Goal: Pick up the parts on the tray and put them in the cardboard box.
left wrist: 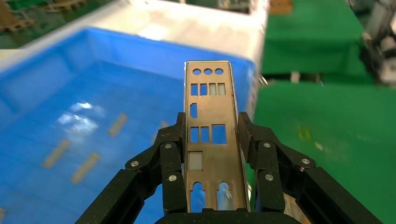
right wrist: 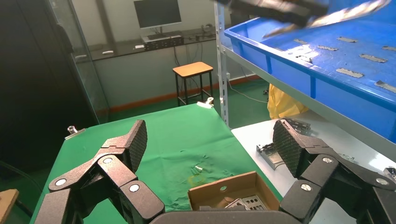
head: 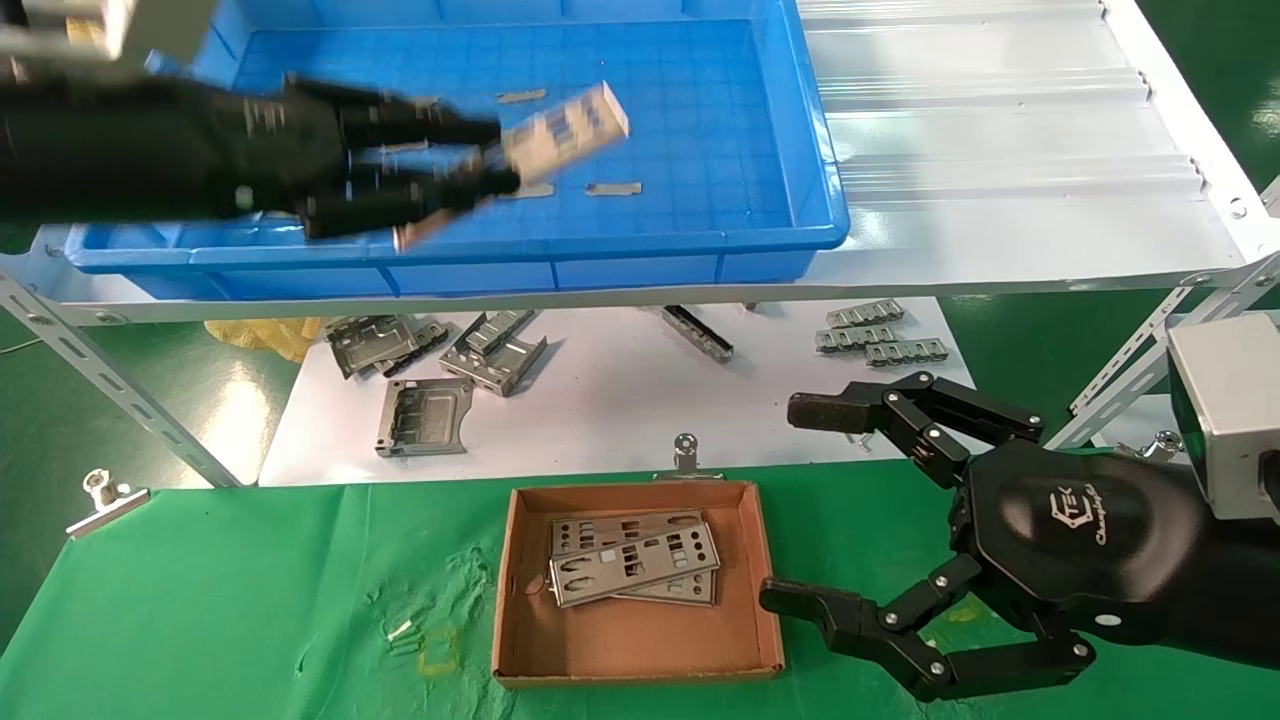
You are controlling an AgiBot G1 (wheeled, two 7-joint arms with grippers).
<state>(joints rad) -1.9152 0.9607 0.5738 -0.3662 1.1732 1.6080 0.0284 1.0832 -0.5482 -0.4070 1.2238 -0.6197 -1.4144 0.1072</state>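
White "TEK" logo on the right gripper housing.

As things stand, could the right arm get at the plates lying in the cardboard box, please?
Probably yes. The right tool hangs open just beside the box, and the plates lie uncovered with nothing above them. The left tool is away over the tray, holding another plate.
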